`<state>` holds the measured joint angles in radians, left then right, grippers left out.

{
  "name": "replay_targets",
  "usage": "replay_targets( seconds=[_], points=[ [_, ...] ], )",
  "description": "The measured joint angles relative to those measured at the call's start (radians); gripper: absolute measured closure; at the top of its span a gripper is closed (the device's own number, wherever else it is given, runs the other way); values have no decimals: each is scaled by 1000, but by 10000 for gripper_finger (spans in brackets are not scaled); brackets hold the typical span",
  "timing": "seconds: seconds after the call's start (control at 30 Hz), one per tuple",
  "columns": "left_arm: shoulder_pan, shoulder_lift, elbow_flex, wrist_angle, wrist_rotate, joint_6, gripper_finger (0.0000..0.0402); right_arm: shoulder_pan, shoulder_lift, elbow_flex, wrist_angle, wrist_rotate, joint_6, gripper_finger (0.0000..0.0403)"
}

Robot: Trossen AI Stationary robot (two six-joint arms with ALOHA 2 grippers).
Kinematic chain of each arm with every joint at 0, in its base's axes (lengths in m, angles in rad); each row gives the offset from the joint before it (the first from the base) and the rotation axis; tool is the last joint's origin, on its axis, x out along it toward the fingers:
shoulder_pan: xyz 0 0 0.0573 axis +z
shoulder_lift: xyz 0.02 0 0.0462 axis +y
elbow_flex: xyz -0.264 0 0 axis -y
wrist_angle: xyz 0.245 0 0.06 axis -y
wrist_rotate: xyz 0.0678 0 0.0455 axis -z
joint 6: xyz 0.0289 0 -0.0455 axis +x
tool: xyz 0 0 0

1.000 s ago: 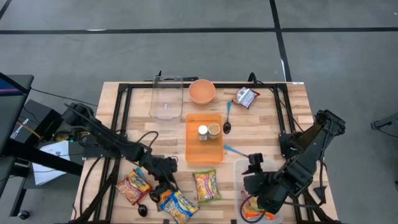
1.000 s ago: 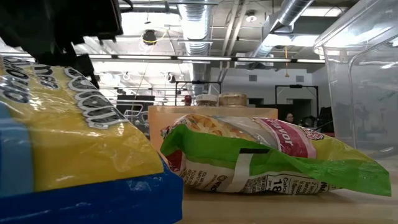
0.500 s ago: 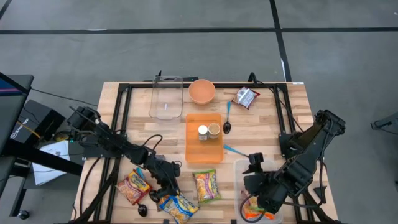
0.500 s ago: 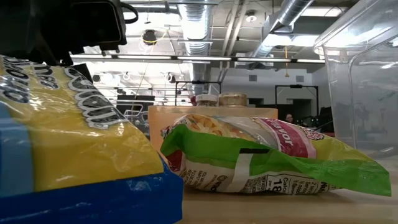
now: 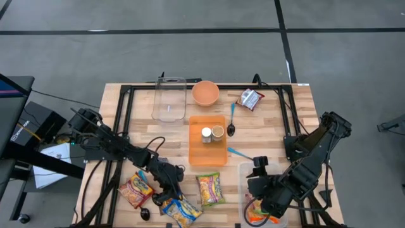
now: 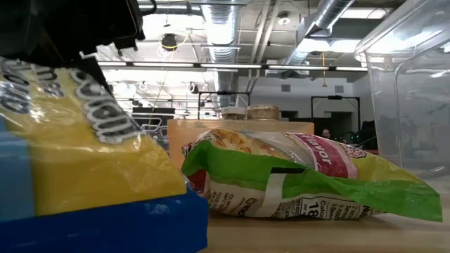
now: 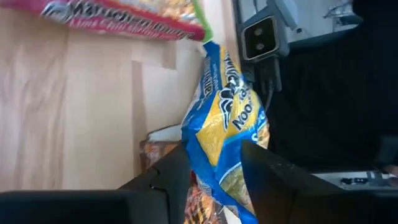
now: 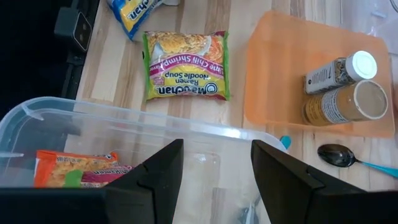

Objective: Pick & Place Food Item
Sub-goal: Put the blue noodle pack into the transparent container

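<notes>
A blue and yellow noodle packet (image 5: pixel 181 210) lies near the table's front edge, and my left gripper (image 5: pixel 167 194) is closing on its left end. It also fills the left of the low view (image 6: pixel 84 154). A green noodle packet (image 5: pixel 209 189) lies flat to its right, and an orange-red packet (image 5: pixel 135 190) to its left. My right gripper (image 5: pixel 261 195) hangs open over a clear tub (image 8: pixel 124 118) with nothing between its fingers. An orange packet (image 8: pixel 74 168) lies in the tub. My left gripper has the blue and yellow packet's end (image 7: pixel 214 146) between its two fingers (image 7: pixel 177 177), one on each long side. The fingers slant down from the table's far left and lie along the packet. The rest of the packet (image 7: pixel 233 93) lies on the table.
An orange tray (image 5: pixel 207 155) with two spice jars (image 5: pixel 211 133) sits mid-table. Behind it are an orange bowl (image 5: pixel 205 93), a clear container (image 5: pixel 169 98), a blue spoon (image 5: pixel 231 120) and a red packet (image 5: pixel 250 99). A dark spoon (image 5: pixel 144 213) lies by the front edge.
My left gripper has edged toward the blue and yellow packet and tipped down over it. In the low view the packet's near face has shifted and its top has risen slightly. The right arm has kept still.
</notes>
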<state>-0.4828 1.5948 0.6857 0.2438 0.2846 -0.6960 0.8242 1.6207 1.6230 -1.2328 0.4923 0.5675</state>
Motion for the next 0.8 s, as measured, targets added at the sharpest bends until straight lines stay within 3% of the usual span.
replay_targets(
  seconds=[0.33, 0.53, 0.8],
  points=[
    [10, 0, 0, 27, -8, 44, 326, 0, 0, 0, 8, 0, 9, 219],
    [54, 37, 0, 25, 9, 45, 304, 0, 0, 0, 8, -20, 10, 219],
    [95, 141, 0, 175, 195, 28, 256, 1, 0, 0, 4, -32, 27, 219]
  ],
)
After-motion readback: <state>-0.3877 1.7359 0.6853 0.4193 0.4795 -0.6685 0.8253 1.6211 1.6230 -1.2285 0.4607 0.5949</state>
